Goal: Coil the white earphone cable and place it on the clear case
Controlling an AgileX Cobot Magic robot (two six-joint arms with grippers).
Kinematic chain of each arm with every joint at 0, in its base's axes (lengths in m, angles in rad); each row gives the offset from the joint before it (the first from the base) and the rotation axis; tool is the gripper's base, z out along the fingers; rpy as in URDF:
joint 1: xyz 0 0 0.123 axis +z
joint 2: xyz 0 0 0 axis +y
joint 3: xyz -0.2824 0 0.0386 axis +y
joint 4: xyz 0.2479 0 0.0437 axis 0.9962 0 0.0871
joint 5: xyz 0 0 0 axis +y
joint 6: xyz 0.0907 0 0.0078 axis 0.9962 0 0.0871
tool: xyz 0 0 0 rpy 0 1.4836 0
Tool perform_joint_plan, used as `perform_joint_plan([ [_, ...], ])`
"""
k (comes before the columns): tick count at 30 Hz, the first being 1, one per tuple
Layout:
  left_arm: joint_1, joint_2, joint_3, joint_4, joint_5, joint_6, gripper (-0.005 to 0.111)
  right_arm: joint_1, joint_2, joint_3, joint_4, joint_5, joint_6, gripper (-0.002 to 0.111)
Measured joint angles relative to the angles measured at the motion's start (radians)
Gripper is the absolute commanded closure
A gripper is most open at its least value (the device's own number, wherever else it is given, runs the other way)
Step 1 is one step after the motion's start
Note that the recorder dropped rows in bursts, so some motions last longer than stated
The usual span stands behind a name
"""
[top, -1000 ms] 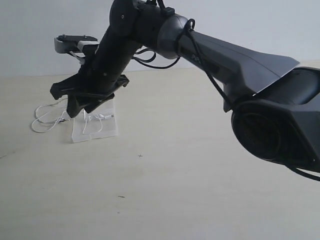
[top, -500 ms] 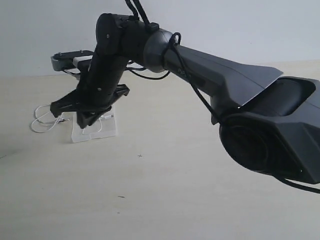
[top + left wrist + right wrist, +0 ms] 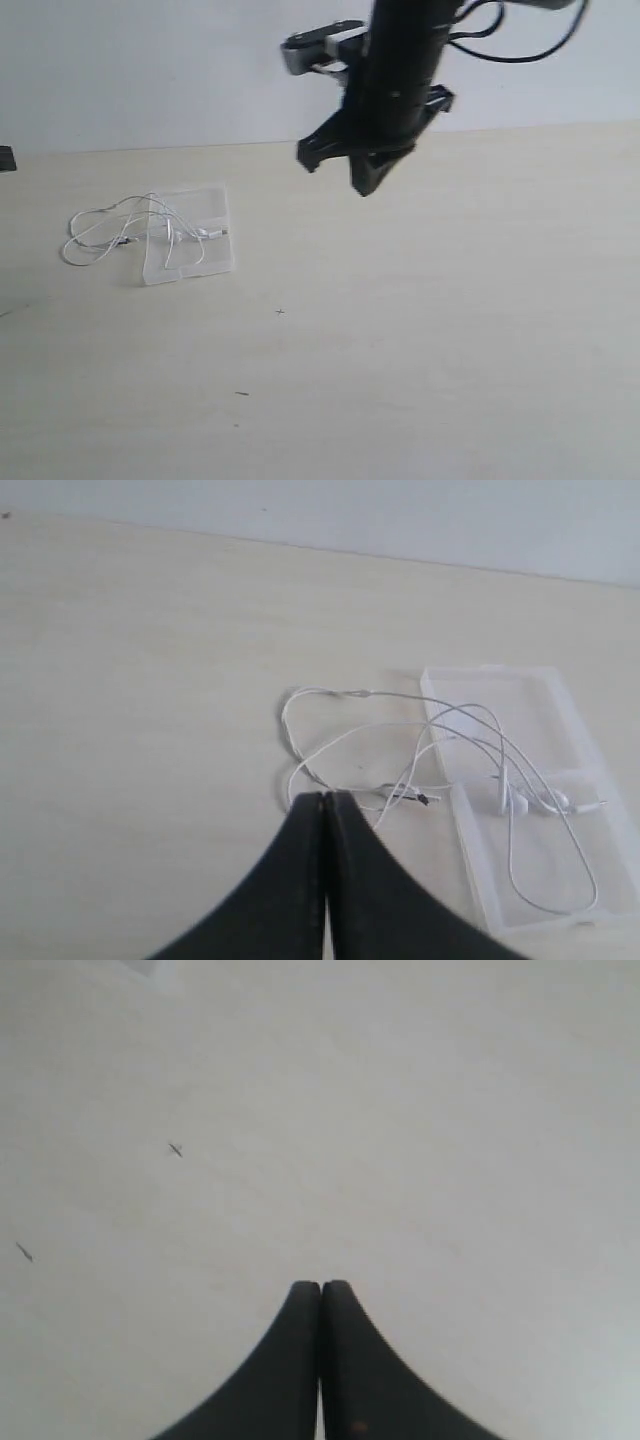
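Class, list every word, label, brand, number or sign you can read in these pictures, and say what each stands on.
None: no readable text in any view.
The clear case and the white earphone cable show no print.
The small dark marks on the table are specks, not writing.

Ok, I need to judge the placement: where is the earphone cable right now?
In the exterior view the earphone cable lies left on the table, loosely looped, partly over the clear case and partly off its left edge.
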Motion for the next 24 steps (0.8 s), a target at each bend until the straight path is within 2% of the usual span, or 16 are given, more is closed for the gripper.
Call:
perform_joint_plan([
  [5, 0.000, 0.180, -0.116, 0.025, -0.042, -0.024, 0.107, -0.078, -0.261, 0.243, 0.033, -0.131, -0.018, 0.108],
  [10, 0.003, 0.363, -0.251, 0.028, -0.112, -0.064, 0.107, -0.098, -0.433, 0.371, 0.040, -0.215, -0.019, 0.108],
  [15, 0.020, 0.482, -0.327, 0.035, -0.140, -0.103, 0.107, -0.100, -0.534, 0.438, 0.040, -0.255, -0.008, 0.108],
  [17, 0.046, 0.502, -0.332, 0.049, -0.163, -0.134, 0.107, -0.100, -0.556, 0.450, 0.038, -0.260, -0.008, 0.108],
  [20, 0.125, 0.520, -0.338, 0.114, -0.256, -0.270, 0.103, -0.100, -0.567, 0.451, 0.038, -0.273, -0.006, 0.108],
  [22, 0.185, 0.536, -0.349, 0.186, -0.341, -0.379, 0.094, -0.100, -0.569, 0.451, 0.038, -0.277, -0.004, 0.108],
  [24, 0.235, 0.556, -0.367, 0.259, -0.424, -0.458, 0.080, -0.100, -0.569, 0.454, 0.038, -0.279, 0.000, 0.108],
])
